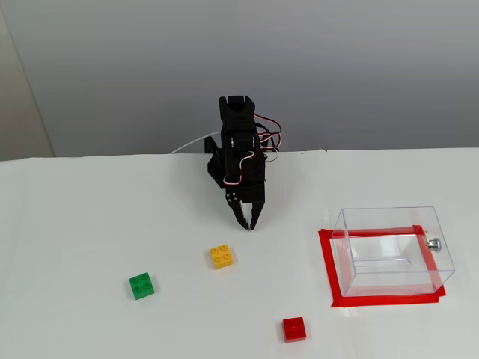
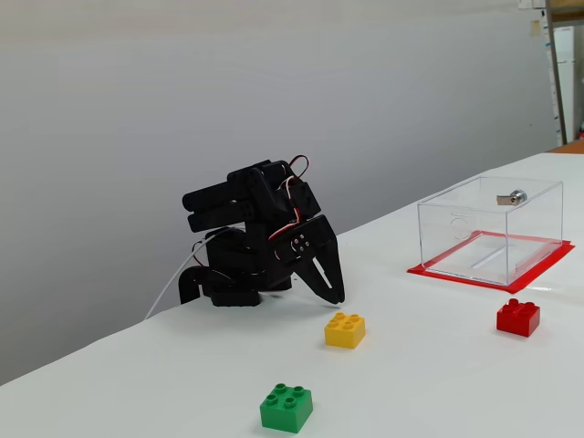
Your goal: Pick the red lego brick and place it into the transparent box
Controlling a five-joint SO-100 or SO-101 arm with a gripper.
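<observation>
The red lego brick [image 1: 294, 328] [image 2: 518, 318] lies on the white table near the front edge, in front of and left of the box in a fixed view. The transparent box [image 1: 392, 250] [image 2: 491, 229] stands empty on a red tape rectangle, with a small silver knob [image 1: 433, 243] on its right wall. My black gripper [image 1: 248, 222] [image 2: 334, 294] hangs folded low by the arm's base, tips pointing down at the table, jaws together and holding nothing. It is well apart from the red brick.
A yellow brick [image 1: 221, 256] [image 2: 345, 329] lies just in front of the gripper. A green brick [image 1: 141, 285] [image 2: 286, 407] sits further left. The red tape rectangle [image 1: 333, 279] frames the box. A grey wall stands behind the table.
</observation>
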